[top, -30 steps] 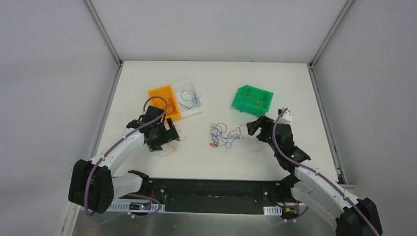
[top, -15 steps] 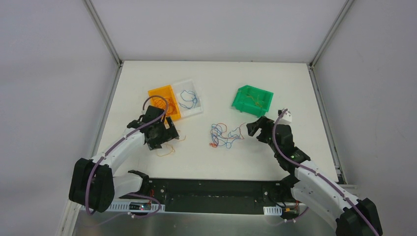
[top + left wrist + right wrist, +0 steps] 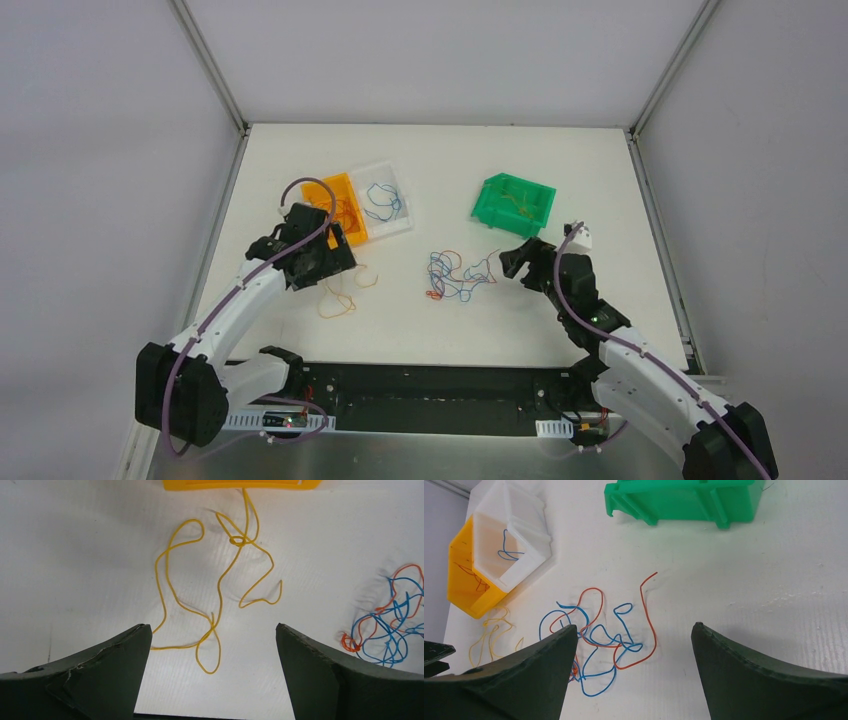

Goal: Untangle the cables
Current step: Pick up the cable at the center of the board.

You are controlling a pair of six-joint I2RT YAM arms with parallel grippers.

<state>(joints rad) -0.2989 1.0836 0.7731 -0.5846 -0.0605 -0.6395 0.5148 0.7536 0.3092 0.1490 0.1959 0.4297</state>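
Cables in red and blue lying bunched mid-table, I'm seeing a loose yellow-orange strand sprawling just beside the orange tray, left gripper hovering over it gaping wide (nothing held), right gripper gaping too, hanging near the clump.

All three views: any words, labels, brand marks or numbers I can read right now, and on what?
None readable in any view.
The orange bin, white bin and green bin show no print.
Small boards at the arm bases: any marking is too small to read.
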